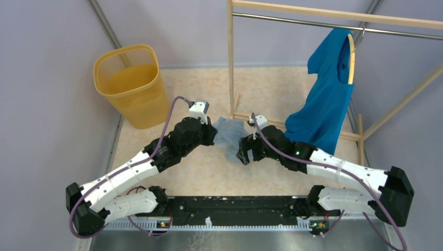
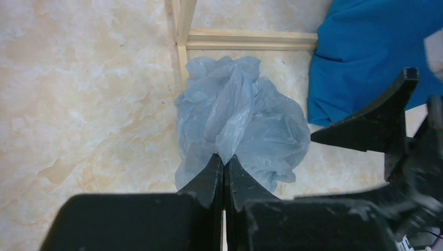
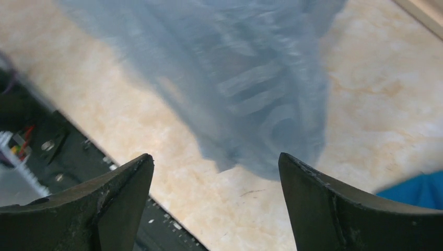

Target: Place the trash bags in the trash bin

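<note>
Top external view: the crumpled trash bag (image 1: 228,133) lies in the middle, well apart from the yellow trash bin (image 1: 128,78) at the back left.
The left gripper (image 2: 224,161) is squeezed tight on a fold of the bag. The right gripper (image 3: 215,162) gapes wide and holds nothing. A wooden rack (image 1: 230,63) stands just behind the bag. A blue shirt (image 1: 324,104) hangs beside it.

I see the trash bags (image 1: 229,135) on the surface (image 1: 209,170) between my left tool (image 2: 224,170) and right tool (image 3: 215,162); the trash bin (image 1: 129,83) stands back-left, the shirt (image 1: 324,107) hangs back-right on the rack (image 1: 230,63).
</note>
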### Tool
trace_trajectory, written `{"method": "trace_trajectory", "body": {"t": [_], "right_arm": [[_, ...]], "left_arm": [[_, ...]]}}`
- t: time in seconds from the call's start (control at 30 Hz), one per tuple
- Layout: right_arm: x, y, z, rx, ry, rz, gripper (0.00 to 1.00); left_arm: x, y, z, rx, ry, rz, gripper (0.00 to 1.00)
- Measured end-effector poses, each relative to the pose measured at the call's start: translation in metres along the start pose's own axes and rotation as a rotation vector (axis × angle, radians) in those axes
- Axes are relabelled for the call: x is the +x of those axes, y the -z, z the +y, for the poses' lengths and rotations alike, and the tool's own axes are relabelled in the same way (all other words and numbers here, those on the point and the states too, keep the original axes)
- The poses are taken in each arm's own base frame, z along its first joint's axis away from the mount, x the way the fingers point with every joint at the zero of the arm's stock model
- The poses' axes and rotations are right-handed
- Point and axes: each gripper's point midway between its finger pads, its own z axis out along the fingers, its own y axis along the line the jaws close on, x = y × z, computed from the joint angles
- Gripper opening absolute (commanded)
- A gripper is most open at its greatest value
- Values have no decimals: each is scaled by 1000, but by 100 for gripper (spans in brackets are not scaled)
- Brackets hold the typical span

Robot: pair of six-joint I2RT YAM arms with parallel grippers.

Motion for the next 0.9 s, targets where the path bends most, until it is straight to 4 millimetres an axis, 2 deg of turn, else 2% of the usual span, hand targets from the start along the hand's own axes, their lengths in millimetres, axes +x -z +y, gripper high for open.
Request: {"method": "trace_trajectory", "body": {"t": [0.1, 0.2, 0.37, 0.5, 0.6, 0.67, 0.73, 0.77, 0.83, 0.9], "right_arm": [[2, -8, -19, 128, 4, 19, 71], [6, -11, -23, 178, 40, 34, 70], [4, -18, -2, 185, 102, 28, 93], [-7, -29, -3, 251, 119, -5, 99], [-12, -36, -6, 280, 121, -27, 93], [-17, -40, -2, 248, 104, -53, 81], [-24, -45, 6, 172, 68, -90, 61], [-25, -47, 9, 127, 39, -103, 55], [-25, -51, 4, 34, -56, -128, 55], [-17, -55, -12, -29, -161, -132, 62]], "left_arm": [[-6, 3, -2, 6, 4, -10, 0], [-15, 11, -6, 24, 13, -35, 0], [-40, 29, -17, 80, 35, -95, 0], [-48, 35, -25, 121, 40, -108, 0], [-50, 38, -30, 140, 32, -100, 0], [-53, 41, -33, 155, 26, -98, 0], [-56, 44, -37, 174, 14, -96, 0], [-58, 44, -39, 183, 6, -95, 0], [-59, 44, -45, 203, -14, -80, 0], [-56, 39, -51, 226, -39, -56, 0]]}}
